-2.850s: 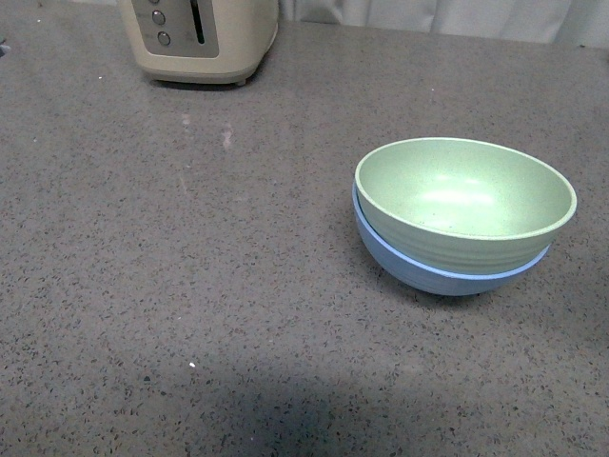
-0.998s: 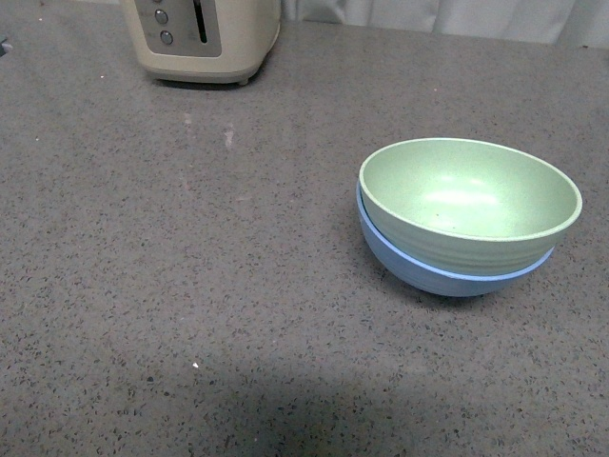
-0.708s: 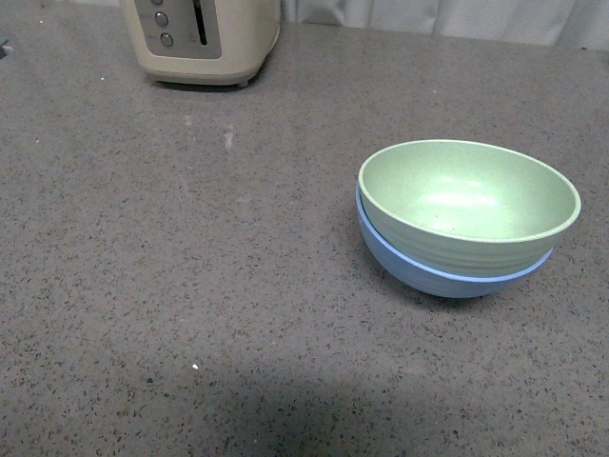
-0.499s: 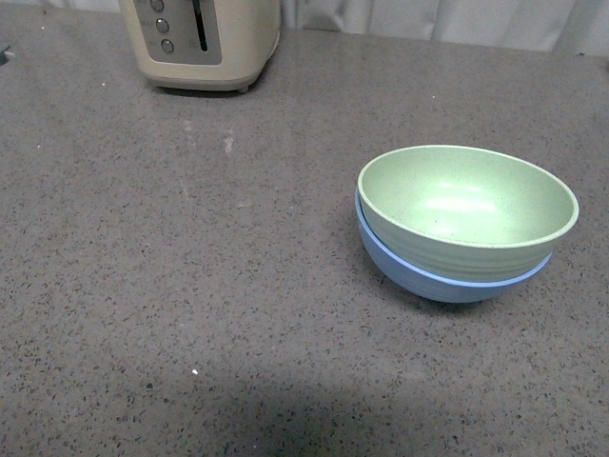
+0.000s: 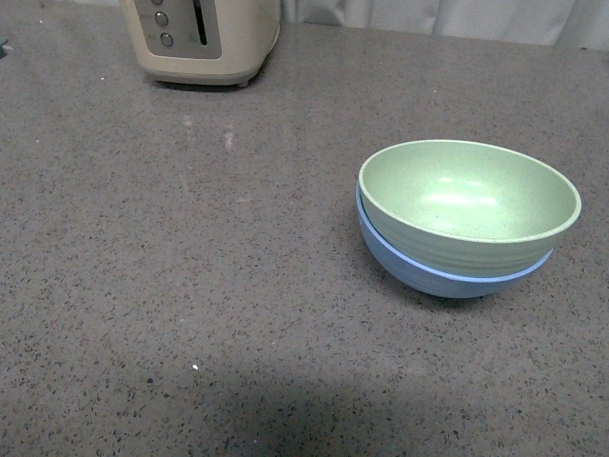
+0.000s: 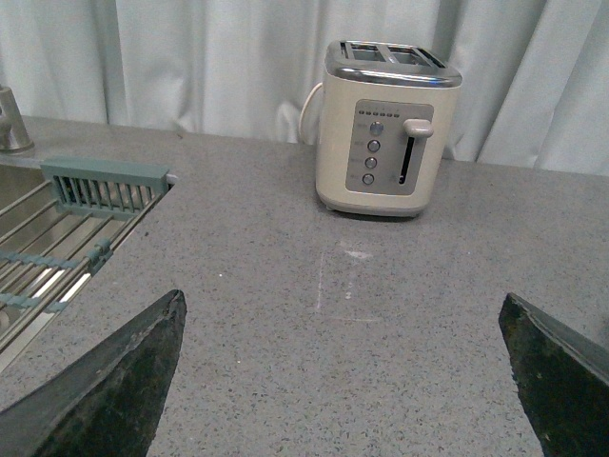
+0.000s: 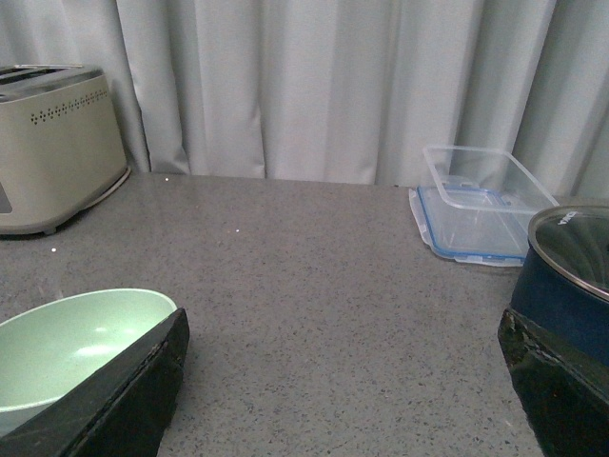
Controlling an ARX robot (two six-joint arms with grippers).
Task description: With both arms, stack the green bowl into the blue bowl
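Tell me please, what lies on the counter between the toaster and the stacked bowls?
Nothing: the front view shows only bare grey counter between the toaster and the green bowl, nested in the blue bowl.

Dark, wedge-shaped fingers [image 6: 105, 390] with a rough matte surface fill both lower corners of each wrist view.

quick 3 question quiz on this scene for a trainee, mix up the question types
1. True or false: the green bowl sits inside the blue bowl.
2. Multiple choice: what stands at the far left of the counter in the front view? A) kettle B) toaster C) pot
3. Fill in: both end effectors, left and right, have their fingers spread wide, so they are ____.

Key: 1 true; 2 B; 3 open
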